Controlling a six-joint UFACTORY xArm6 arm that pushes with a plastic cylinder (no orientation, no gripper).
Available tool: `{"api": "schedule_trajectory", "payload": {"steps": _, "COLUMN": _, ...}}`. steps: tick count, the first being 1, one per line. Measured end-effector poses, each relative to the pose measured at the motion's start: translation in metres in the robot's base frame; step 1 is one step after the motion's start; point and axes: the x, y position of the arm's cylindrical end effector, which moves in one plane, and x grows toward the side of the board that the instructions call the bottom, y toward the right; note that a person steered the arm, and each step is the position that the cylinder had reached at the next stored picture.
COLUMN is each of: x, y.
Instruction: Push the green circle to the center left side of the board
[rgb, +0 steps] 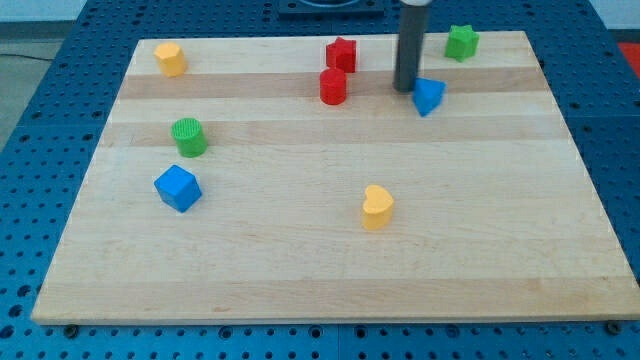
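Nearest the view's bottom, the wooden board (330, 290) lies bare across its lower third. Above that stand the yellow heart (377, 207) right of middle and the blue cube (178, 188) at the left. Just above the cube, close but apart from it, sits the green circle (188, 137), already on the left side at about mid-height. Farther up are the red cylinder (333, 87), the red star (341, 54), the blue triangle (429, 96), a yellow block (170, 59) in the top left corner and the green star (461, 42) at the top right.

The arm carries no claw, only a rod; its tip (404, 90) rests just left of the blue triangle, well apart from the green circle.

The step in hand looks like the approach: the tip has yet to reach the circle. The circle seems to need only a short nudge leftward, so the next move calls for crossing the board and arriving on the circle's right side. The open band through the middle offers a free path below the red cylinder. The left edge is near, so the push should be gentle, and the blue cube just below leaves little room for drifting downward.
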Motion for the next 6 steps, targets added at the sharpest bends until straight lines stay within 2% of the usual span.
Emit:
{"api": "schedule_trajectory", "payload": {"steps": 2, "x": 0.043, "y": 0.050}}
{"api": "schedule_trajectory", "payload": {"steps": 3, "x": 0.043, "y": 0.003}}
{"api": "schedule_trajectory", "payload": {"steps": 4, "x": 0.063, "y": -0.067}}
{"api": "schedule_trajectory", "payload": {"steps": 6, "x": 0.078, "y": -0.241}}
